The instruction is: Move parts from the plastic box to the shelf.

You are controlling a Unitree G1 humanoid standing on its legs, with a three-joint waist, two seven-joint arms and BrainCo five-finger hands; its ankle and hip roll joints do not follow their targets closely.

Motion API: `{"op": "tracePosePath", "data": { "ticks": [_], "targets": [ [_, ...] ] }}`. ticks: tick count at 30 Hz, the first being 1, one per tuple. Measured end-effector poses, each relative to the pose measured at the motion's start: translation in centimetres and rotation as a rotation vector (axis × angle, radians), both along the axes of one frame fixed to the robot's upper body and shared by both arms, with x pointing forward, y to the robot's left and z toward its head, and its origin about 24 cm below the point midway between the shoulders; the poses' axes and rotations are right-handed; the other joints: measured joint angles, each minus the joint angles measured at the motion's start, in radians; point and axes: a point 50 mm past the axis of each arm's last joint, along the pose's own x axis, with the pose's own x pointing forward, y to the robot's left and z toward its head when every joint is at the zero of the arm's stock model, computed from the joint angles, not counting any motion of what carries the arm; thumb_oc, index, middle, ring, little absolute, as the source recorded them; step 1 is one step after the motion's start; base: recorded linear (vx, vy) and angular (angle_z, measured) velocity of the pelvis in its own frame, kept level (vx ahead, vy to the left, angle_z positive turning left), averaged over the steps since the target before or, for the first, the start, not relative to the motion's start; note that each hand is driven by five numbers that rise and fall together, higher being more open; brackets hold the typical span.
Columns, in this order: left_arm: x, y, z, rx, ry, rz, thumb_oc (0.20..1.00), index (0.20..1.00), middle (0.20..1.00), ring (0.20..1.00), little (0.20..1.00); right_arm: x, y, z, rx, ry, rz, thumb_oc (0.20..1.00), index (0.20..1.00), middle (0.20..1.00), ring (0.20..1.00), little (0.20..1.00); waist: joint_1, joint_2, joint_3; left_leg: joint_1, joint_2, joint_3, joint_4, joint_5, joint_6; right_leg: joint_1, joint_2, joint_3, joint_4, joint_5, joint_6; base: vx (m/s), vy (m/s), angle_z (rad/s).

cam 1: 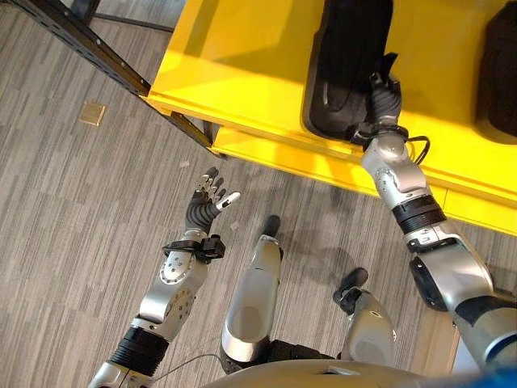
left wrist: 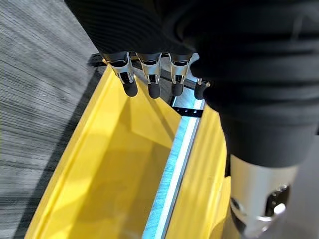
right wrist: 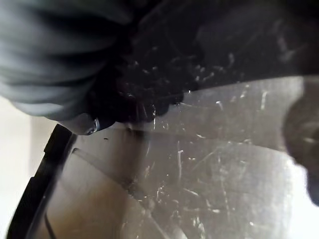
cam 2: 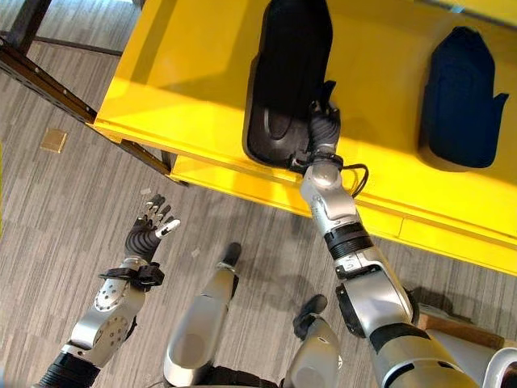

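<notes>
The right hand [cam 2: 323,121] was on a black part [cam 2: 287,73] at its edge, over the yellow shelf [cam 2: 186,89], its grip unclear; placing seemed underway, release next. The left hand [cam 1: 208,198] hung with fingers spread, holding nothing.

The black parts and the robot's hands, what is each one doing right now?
Near black part: being moved over the yellow shelf, right hand on its near end.
Far black part: lying flat on the shelf, untouched.
Right hand: on the near black part; grip unclear.
Left hand: open, fingers spread, holding nothing, above the floor.
</notes>
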Motion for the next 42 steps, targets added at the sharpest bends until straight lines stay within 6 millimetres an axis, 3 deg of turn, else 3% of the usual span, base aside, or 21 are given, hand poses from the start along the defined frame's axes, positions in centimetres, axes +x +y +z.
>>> {"op": "tracePosePath", "data": {
  "ticks": [8, 14, 21, 30, 34, 42],
  "targets": [
    [0.0, -0.5, 0.4, -0.007, -0.011, -0.039, 1.0, 1.0, 1.0, 1.0, 1.0, 1.2, -3.5, 3.6, -0.067, -0.017, -0.144, 0.2, 0.2, 0.2, 0.2, 0.2, -0.01, 0.002, 0.007, -0.065, -0.022, 0.0, 0.051, -0.011, 0.012, -0.063, -0.024, 0.015, 0.05, -0.01, -0.006, 0.0, 0.003, 0.01],
    [0.2, -1.2, 0.8, -0.009, -0.034, -0.067, 1.0, 1.0, 1.0, 1.0, 1.0, 1.6, -3.7, 5.6, -0.13, -0.031, -0.174, 0.2, 0.2, 0.2, 0.2, 0.2, -0.029, 0.002, 0.011, -0.084, -0.028, 0.001, 0.049, -0.011, 0.012, -0.082, -0.028, 0.015, 0.051, -0.011, -0.005, 0.0, 0.0, 0.0],
    [0.6, -1.6, 1.5, -0.015, -0.075, -0.081, 1.0, 1.0, 1.0, 1.0, 1.0, 1.9, -6.5, 7.7, -0.188, -0.003, -0.282, 0.2, 0.2, 0.2, 0.2, 0.2, -0.031, 0.002, 0.011, -0.102, -0.035, -0.01, 0.049, -0.009, 0.013, -0.092, -0.033, 0.002, 0.053, -0.013, -0.004, 0.01, -0.007, 0.05],
    [0.7, -1.9, 1.7, -0.016, -0.086, -0.095, 1.0, 1.0, 1.0, 1.0, 1.0, 1.6, -8.2, 8.3, -0.211, 0.013, -0.334, 0.2, 0.2, 0.2, 0.2, 0.2, -0.034, 0.003, 0.011, -0.108, -0.038, -0.015, 0.044, -0.009, 0.013, -0.099, -0.036, -0.002, 0.06, -0.024, -0.002, 0.0, 0.001, 0.01],
    [0.9, -2.1, 2.0, -0.019, -0.105, -0.099, 1.0, 1.0, 1.0, 1.0, 1.0, 1.6, -8.0, 9.4, -0.22, -0.007, -0.339, 0.2, 0.2, 0.2, 0.2, 0.2, -0.04, 0.004, 0.011, -0.129, -0.036, -0.016, 0.049, -0.007, 0.01, -0.123, -0.036, 0.0, 0.069, -0.026, -0.003, 0.0, 0.0, 0.0],
    [1.1, -2.2, 2.3, -0.029, -0.112, -0.087, 1.0, 1.0, 1.0, 1.0, 1.0, 1.7, -7.9, 9.8, -0.24, -0.002, -0.345, 0.2, 0.2, 0.2, 0.2, 0.2, -0.046, 0.004, 0.011, -0.131, -0.037, -0.017, 0.052, -0.006, 0.01, -0.125, -0.037, -0.001, 0.071, -0.026, -0.003, 0.0, 0.0, 0.0]
  ]
}}
